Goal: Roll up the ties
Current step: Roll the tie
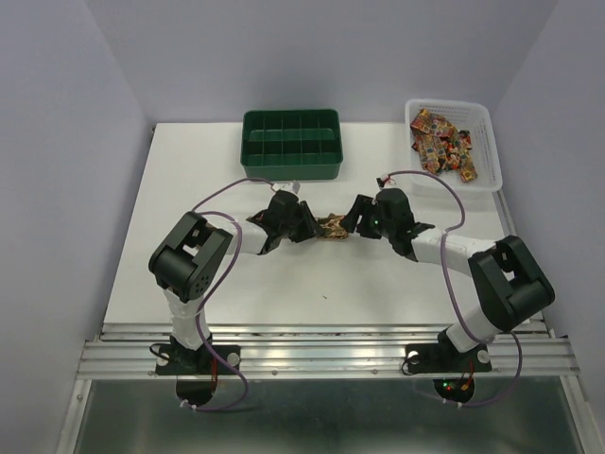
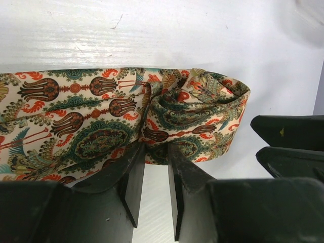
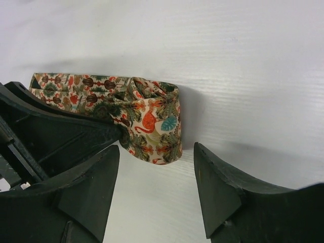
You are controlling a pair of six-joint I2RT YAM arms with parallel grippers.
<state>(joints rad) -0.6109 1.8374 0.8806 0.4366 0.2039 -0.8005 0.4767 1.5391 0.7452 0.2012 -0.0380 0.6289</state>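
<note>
A paisley tie (image 1: pixel 332 227) lies at mid-table between my two grippers. In the left wrist view the tie (image 2: pixel 91 121) runs off to the left, and its right end is wound into a loose roll (image 2: pixel 197 111). My left gripper (image 2: pixel 155 152) pinches the near edge of the fabric at the roll's base, jaws narrow. The right gripper (image 3: pixel 157 159) is open, with the roll (image 3: pixel 157 126) just ahead of its fingertips and not touching them. From above, the left gripper (image 1: pixel 310 228) and right gripper (image 1: pixel 349 223) face each other across the tie.
A green compartment tray (image 1: pixel 290 144) stands at the back centre. A white basket (image 1: pixel 482 142) at the back right holds several more patterned ties (image 1: pixel 440 142). The right gripper's dark fingers (image 2: pixel 288 132) show at the right edge of the left wrist view.
</note>
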